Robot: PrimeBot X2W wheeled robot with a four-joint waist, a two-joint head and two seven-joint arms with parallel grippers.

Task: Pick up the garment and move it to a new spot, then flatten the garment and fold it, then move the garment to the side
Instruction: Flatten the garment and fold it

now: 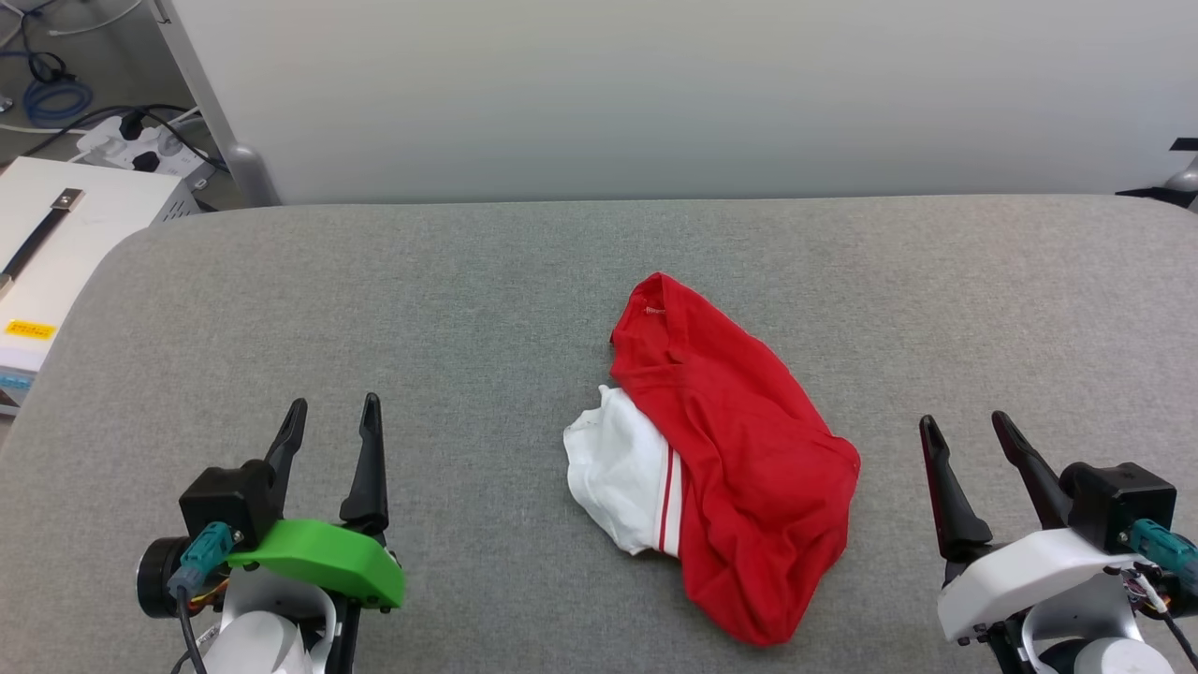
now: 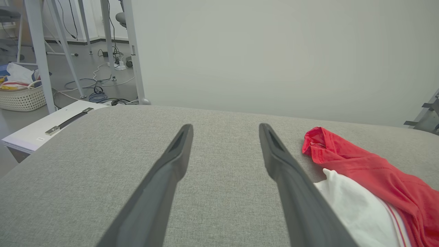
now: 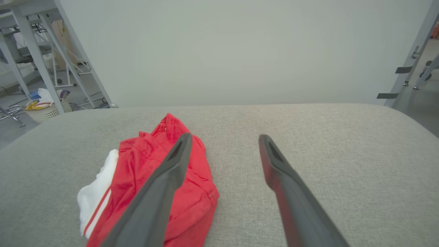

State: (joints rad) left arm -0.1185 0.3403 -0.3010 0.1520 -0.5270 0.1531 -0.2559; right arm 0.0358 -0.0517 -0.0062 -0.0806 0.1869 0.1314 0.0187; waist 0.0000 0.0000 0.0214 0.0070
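**Garment crumpled mid-table, both grippers empty**

Garment [image 1: 739, 459] lies bunched on grey table [image 1: 449, 309], red body over white sleeve, between the grippers. Left gripper [image 1: 332, 417] fingers spread, holding nothing. Right gripper [image 1: 966, 432] fingers spread, holding nothing, apart from cloth.

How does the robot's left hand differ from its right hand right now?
The left hand carries a bright green plastic cover; the right hand carries a white cover. The right hand sits closer to the crumpled red T-shirt with a white sleeve than the left hand does. Both are open, empty and off the shirt, over the grey fabric-covered table.
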